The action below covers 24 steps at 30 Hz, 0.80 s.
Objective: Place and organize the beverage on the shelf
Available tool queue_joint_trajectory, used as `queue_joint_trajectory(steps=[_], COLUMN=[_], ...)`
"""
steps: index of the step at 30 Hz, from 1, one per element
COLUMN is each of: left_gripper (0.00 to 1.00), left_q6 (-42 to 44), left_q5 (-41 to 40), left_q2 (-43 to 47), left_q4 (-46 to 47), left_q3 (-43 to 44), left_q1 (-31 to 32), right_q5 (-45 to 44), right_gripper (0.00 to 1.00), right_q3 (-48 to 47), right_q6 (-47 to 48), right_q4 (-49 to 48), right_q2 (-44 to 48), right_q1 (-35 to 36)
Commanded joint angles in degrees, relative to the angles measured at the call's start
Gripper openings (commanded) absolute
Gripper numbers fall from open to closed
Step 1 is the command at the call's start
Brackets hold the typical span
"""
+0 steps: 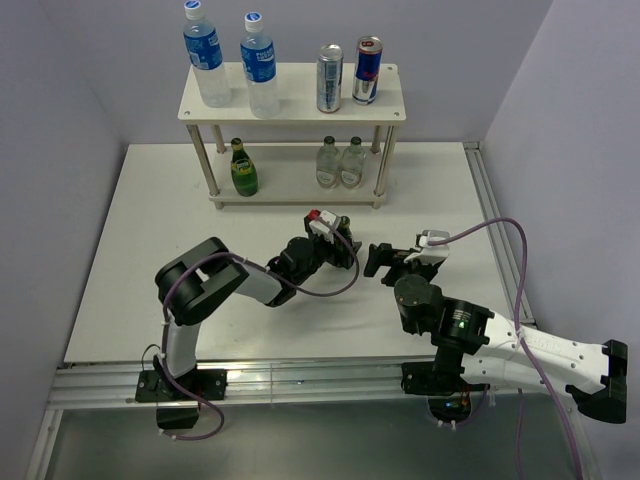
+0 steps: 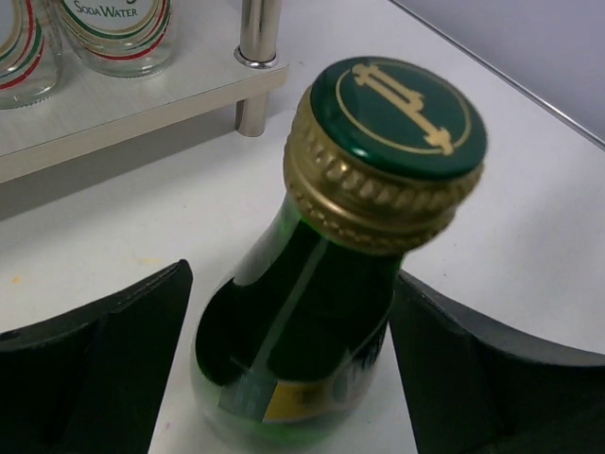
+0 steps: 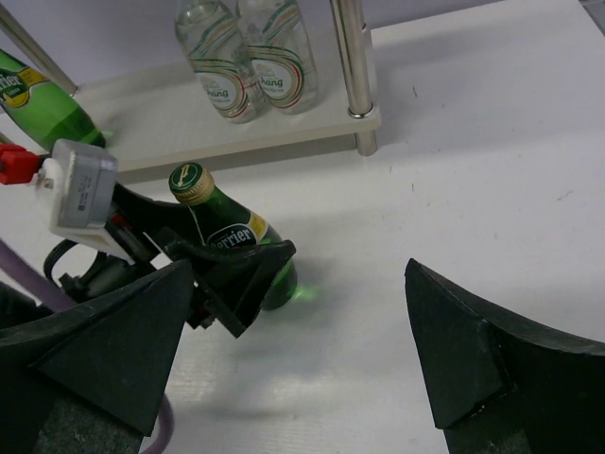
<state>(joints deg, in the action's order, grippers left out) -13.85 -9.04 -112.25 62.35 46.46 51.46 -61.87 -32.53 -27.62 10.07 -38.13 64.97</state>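
Worktop: white, walled on three sides, with both arms mounted at the near edge.

Shelf: stands at the far side of the worktop, two pale boards on thin legs.

Left hand: reaches toward the front of the shelf, fingers spread wide on either side of a green glass bottle. The wrist view shows a strip of worktop between one finger and the glass. Contact on the other side cannot be confirmed, as the finger's edge meets the bottle's outline there. No firm grip is evident.

Right hand: fully spread, holding nothing, just beside the left hand and facing it.

Top tier: two clear plastic bottles with blue labels, left one and right one, stand at the left half. A silver can and a blue-and-silver can stand at the right half.

Lower tier: a second green bottle stands at the left. Two clear soda-water bottles, the left touching the right, stand near the right legs.

Green glass bottle at the left hand: on the worktop just in front of the shelf, gold-collared cap on.
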Motion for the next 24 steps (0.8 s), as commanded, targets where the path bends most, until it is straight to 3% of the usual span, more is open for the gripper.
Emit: queue_joint_trajectory(steps=[1,3,6,8,10,11,12,24], left_gripper=[0.88,0.81,0.59,0.51,0.35,0.22,0.02,0.0], left_q6=[1.45,1.45,1.1,1.01,1.01,0.93,0.84,2.86], left_q5=[-0.89,-1.33,-2.12,-2.39,-2.47,-2.21,-2.47,-7.49], left_q2=[-2.27,-3.33,-3.77,-3.68,-3.42,-2.98,-2.8,5.54], left_q4=[2.52,2.08,1.46,1.11,0.32,-0.2,-1.25,-2.66], left_q3=[3.63,4.25,4.7,4.61,4.52,4.61,4.61,0.83], left_q1=[0.22,0.22,0.22,0.22,0.13,0.13,0.04,-2.06], right_q5=[-1.94,-2.03,-1.85,-1.77,-1.77,-1.77,-1.77,-1.59], right_gripper=[1.0,1.0,1.0,1.0,1.0,1.0,1.0,1.0], right_q3=[0.1,0.19,0.45,0.45,0.37,0.54,0.54,0.81], right_q6=[-0.68,-0.69,-0.51,-0.6,-0.86,-0.86,-0.95,-1.3], right_q4=[-1.19,-1.1,-1.28,-1.36,-1.36,-1.54,-1.63,-1.54], right_q2=[-0.02,0.25,0.77,0.78,0.43,0.42,0.25,1.3], right_q1=[-0.55,-0.63,-0.81,-0.98,-0.99,-0.99,-0.99,-1.07])
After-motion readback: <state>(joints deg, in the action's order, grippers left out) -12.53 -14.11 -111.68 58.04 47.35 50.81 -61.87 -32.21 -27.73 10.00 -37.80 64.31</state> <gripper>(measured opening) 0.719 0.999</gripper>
